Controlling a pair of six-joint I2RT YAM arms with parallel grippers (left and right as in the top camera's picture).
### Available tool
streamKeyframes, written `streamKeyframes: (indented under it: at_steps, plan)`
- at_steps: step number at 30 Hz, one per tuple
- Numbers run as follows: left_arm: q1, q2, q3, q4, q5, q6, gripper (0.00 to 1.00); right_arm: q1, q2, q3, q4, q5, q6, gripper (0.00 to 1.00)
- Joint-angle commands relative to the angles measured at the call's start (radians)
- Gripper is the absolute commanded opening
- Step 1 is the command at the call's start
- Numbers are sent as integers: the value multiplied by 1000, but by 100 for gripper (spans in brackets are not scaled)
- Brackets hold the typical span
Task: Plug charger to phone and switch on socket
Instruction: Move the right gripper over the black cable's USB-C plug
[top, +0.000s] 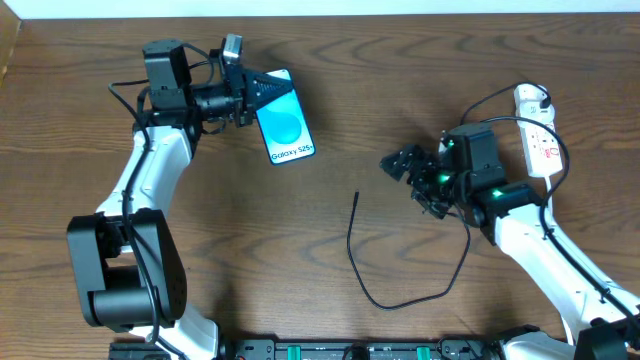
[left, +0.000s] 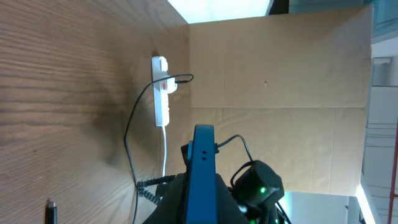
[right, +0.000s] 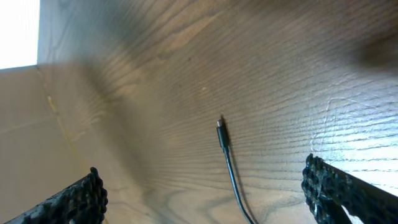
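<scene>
Phone: I see it clamped by one edge in left gripper | right gripper: spread wide, empty, near charger tip lying on table | socket: far right.

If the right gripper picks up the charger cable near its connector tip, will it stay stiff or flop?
Likely floppy: the charger cable is thin and lies in a loose curve. Probably light, so the tail should drag along. The small connector tip may droop or twist unless the open right gripper pinches close behind it.
</scene>
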Motion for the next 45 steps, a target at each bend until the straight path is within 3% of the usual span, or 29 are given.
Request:
streamKeyframes:
  at_steps: [1,13,29,38,45]
  plan:
    - [9,-22,6,5,44,17,7,45,-10,16,5,89,-19,99]
    - [18,-22,6,5,69,17,7,84,-10,35,-35,175,-8,99]
    - [26,-22,6,5,69,17,7,84,16,322,-425,208,-119,99]
    - [26,-22,6,5,69,17,7,132,288,552,-625,203,-222,99]
    - [26,-22,6,5,69,17,7,185,465,642,-652,216,-202,97]
